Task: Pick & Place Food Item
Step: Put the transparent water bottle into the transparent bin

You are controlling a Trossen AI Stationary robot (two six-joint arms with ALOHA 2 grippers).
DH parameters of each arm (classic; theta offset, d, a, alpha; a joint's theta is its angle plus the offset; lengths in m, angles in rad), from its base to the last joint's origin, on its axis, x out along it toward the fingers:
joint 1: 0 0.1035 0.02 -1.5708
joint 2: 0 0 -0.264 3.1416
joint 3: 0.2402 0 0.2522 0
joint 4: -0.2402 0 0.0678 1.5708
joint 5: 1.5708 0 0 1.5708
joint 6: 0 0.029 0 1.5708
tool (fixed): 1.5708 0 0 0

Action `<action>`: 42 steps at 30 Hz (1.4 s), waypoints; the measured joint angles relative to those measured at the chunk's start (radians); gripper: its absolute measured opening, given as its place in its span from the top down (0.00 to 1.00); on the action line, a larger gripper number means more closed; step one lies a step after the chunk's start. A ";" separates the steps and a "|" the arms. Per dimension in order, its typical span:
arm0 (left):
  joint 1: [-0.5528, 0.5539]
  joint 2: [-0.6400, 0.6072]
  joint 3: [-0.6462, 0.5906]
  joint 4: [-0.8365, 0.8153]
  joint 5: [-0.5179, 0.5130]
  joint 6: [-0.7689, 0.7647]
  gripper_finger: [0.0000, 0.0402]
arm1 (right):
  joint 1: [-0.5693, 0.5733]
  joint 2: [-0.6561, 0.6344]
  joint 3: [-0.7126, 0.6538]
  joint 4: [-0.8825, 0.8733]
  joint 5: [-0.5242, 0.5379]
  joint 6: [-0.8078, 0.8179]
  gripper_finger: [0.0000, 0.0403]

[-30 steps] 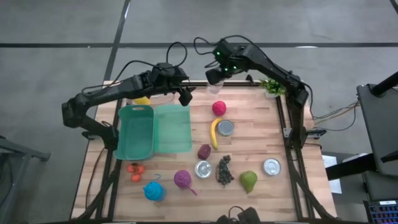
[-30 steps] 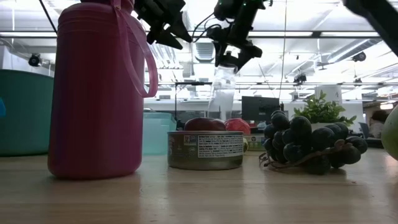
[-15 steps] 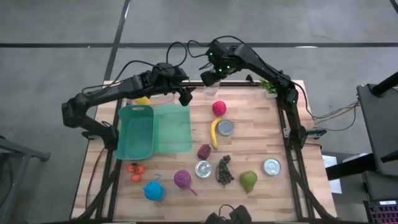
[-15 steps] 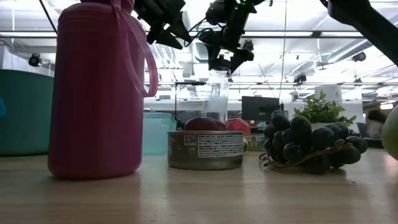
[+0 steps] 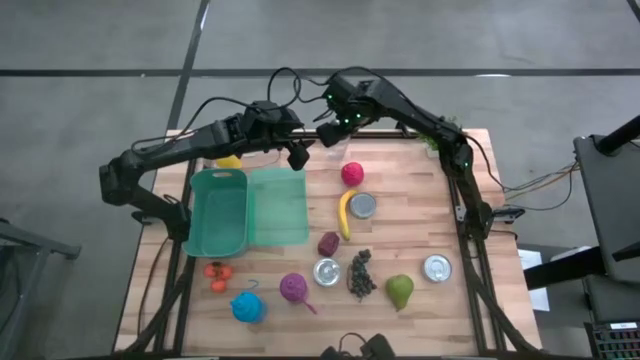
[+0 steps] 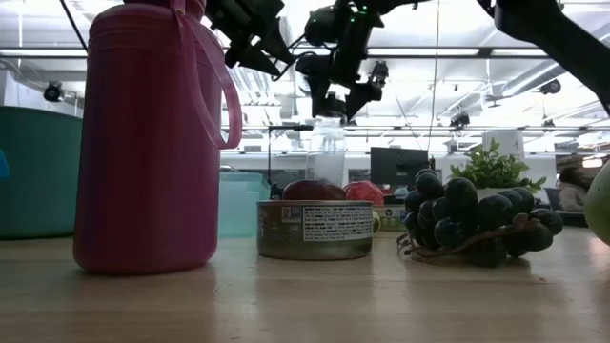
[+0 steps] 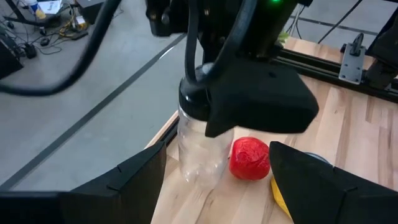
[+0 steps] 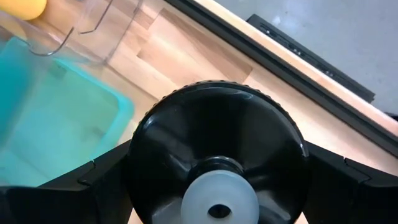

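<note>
A wooden table (image 5: 420,215) is shown with a clear bottle (image 7: 200,146) carried upright, long axis vertical, above its far edge beside the teal bin (image 5: 245,210), clamped at its black cap by the right gripper (image 5: 331,127), while the left gripper (image 5: 297,152) is held close alongside, spread and empty.

The robot has two dark arms, the left arm (image 5: 170,150) and the right arm (image 5: 440,135), made of long thin parts joined together. Black cables (image 5: 290,82) loop over the top of them, and small green lights (image 5: 330,97) glow near the end of the right arm. The fingers (image 7: 323,186) look black, flat and wide.
</note>
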 joint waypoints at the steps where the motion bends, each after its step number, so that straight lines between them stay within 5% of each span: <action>1: 0.000 0.000 0.000 0.000 0.000 0.000 0.28 | 0.001 0.002 -0.002 0.001 0.000 0.004 0.16; 42: 0.000 0.000 0.000 0.000 0.000 0.003 0.28 | 0.008 0.003 -0.121 0.089 -0.009 0.010 0.16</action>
